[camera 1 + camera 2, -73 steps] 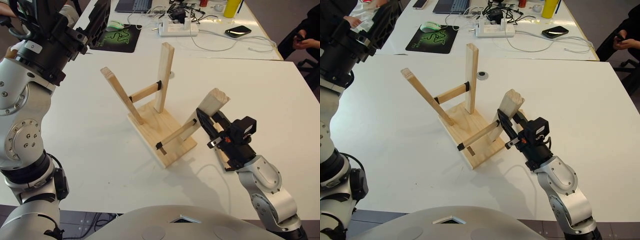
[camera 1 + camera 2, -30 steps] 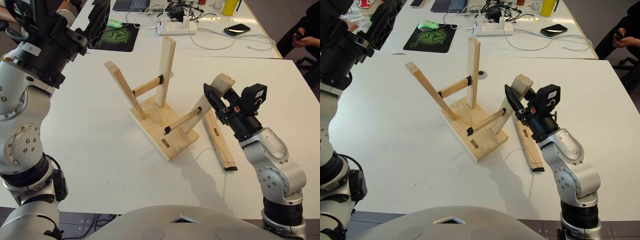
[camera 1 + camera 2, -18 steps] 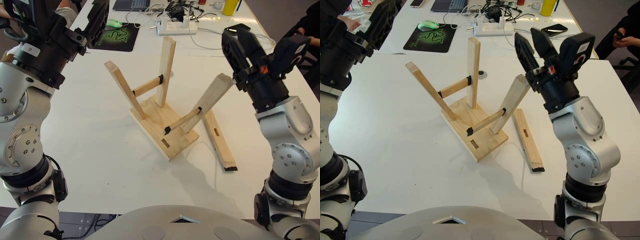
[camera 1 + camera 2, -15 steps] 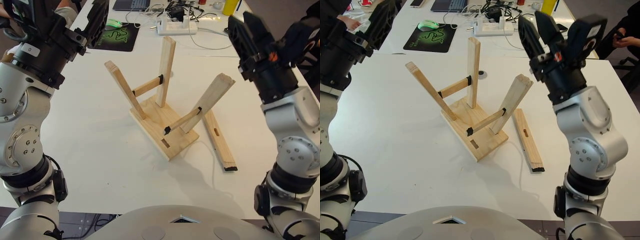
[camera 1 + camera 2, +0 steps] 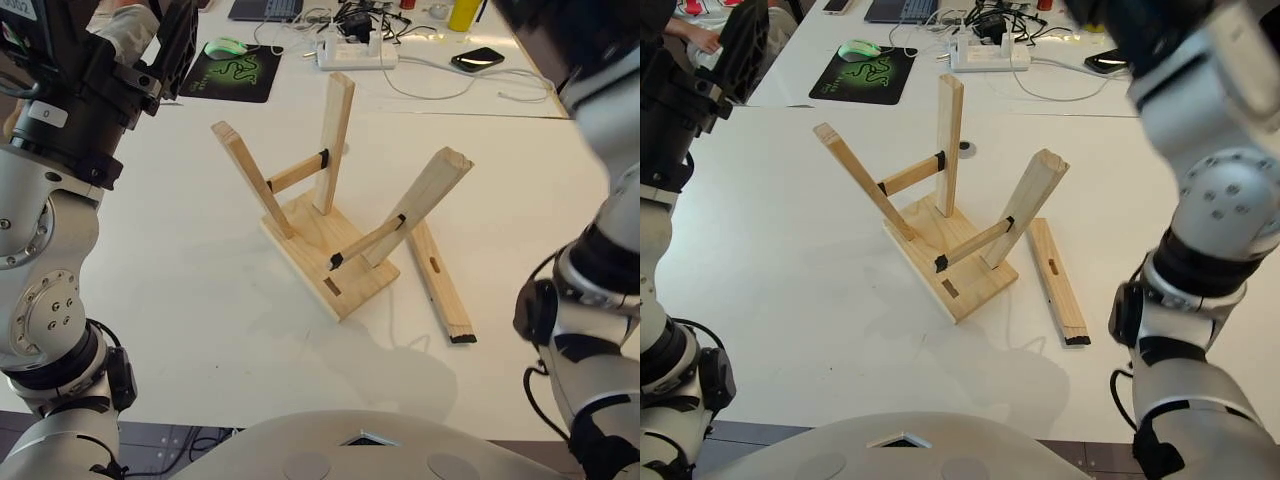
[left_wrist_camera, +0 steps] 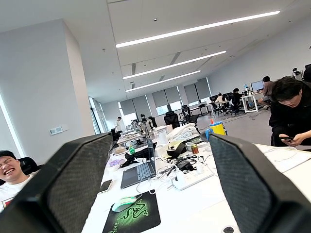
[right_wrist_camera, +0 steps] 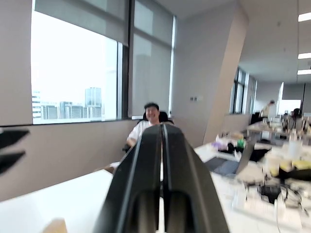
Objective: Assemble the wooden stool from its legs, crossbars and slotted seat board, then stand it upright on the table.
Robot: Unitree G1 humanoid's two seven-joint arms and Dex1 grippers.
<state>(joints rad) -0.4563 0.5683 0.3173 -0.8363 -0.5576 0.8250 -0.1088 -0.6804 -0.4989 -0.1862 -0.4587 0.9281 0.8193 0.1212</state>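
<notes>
Looking down from the head, you have the white table (image 5: pixel 200 300) spread under everything, and the seat board (image 5: pixel 352 290) lies flat near its middle.

Your left arm (image 5: pixel 50 200) is raised well left of the seat board and far above it, elbow bent, forearm pointing up and away from you. Your right arm (image 5: pixel 1220 150) is lifted high to the right of the seat board, its upper end running off the top of the head views.

Three legs rise from the seat board. One leg (image 5: pixel 333 140) stands nearly upright at its far edge. A second leg (image 5: pixel 250 175) slants up and off to the left from its left edge. A third leg (image 5: pixel 425 200) leans out to the right from its right edge; you cannot tell whether its foot sits in a slot. A loose leg (image 5: pixel 440 280) lies flat on the table just right of the seat board, a slot showing on its upper face.

Your left gripper (image 6: pixel 155 145) has its fingers (image 6: pixel 68 194) spread wide with nothing between them. Your right gripper (image 7: pixel 161 133) has its fingers pressed together, holding nothing.

One crossbar (image 5: pixel 295 173) joins the upright and slanted legs above the seat board. A second crossbar (image 5: pixel 365 243) runs from the leaning leg out over the seat board, its dark tip free in the air above an open slot.
</notes>
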